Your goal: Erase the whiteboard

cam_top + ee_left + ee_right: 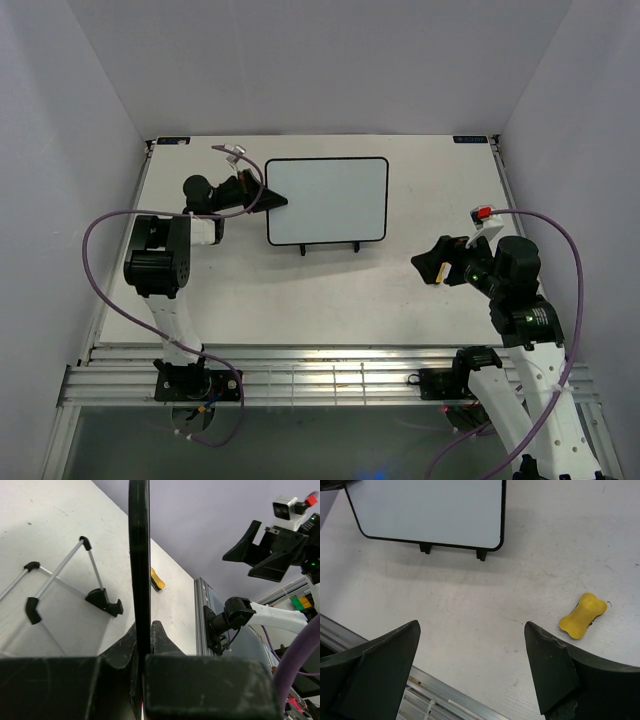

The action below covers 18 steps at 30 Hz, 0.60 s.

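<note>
Evidently the job is drawing to its close, judging by how things are lying. Broadest of all, the white table (400, 300) is carrying everything. The whiteboard (327, 200) is standing near its middle, toward the far side, propped nearly upright with its face turned to the arms. That face is showing blank white in both the overhead view and the right wrist view, with no writing that I can make out, so I am judging the wiping as done or close to it.

The left gripper (272, 200) is pinching the board's left edge. In its own wrist view the black frame is running straight down between the two fingers, which are pressing against it from either side. That hold is probably serving to steady the board, since a light panel leaning on a stand would be sliding or tipping back under a wiping push.

The right gripper (470, 630) is hanging over bare table to the right of the board and well apart from it, its jaws spread wide and gripping nothing.

Behind and under the board, the silver wire easel (105, 601) is bearing it, two small feet poking out beneath the lower edge.

Smallest, the yellow eraser (582, 615) is lying flat on the table, just right of the right gripper's fingers and touching neither. It is either resting there after use or waiting to be picked up; I cannot tell which
</note>
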Motion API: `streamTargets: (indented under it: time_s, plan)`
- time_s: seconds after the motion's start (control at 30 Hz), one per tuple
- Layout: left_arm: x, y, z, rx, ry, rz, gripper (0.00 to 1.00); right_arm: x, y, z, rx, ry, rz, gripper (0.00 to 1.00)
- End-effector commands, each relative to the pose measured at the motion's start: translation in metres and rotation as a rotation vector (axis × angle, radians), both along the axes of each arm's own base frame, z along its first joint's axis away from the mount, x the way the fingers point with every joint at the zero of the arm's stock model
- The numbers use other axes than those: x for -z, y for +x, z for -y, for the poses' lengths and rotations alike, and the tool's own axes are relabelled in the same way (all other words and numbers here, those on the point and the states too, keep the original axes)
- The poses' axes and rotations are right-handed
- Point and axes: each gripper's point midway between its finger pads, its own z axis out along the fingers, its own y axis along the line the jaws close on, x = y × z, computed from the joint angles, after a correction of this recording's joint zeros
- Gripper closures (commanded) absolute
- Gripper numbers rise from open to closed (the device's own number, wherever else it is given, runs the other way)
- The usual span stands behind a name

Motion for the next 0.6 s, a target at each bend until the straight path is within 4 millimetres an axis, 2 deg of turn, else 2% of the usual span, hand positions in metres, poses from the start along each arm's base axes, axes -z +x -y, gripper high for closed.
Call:
streamTargets:
  time_s: [0.0,0.27,0.57]
  plan:
    - [-0.056,0.009,-0.009,-0.012,-0.027,0.405,1.0,-0.026,-0.006,-0.006,-0.055,0.013,0.071,0.1]
    - [-0.027,0.031,-0.011,0.019,0.008,0.412,1.0,-0.02,-0.004,-0.007,-0.06,0.01,0.051,0.1]
    - [-0.019,0.048,-0.016,-0.017,0.007,0.462,1.0,-0.016,-0.005,-0.01,-0.083,0.011,0.036,0.1]
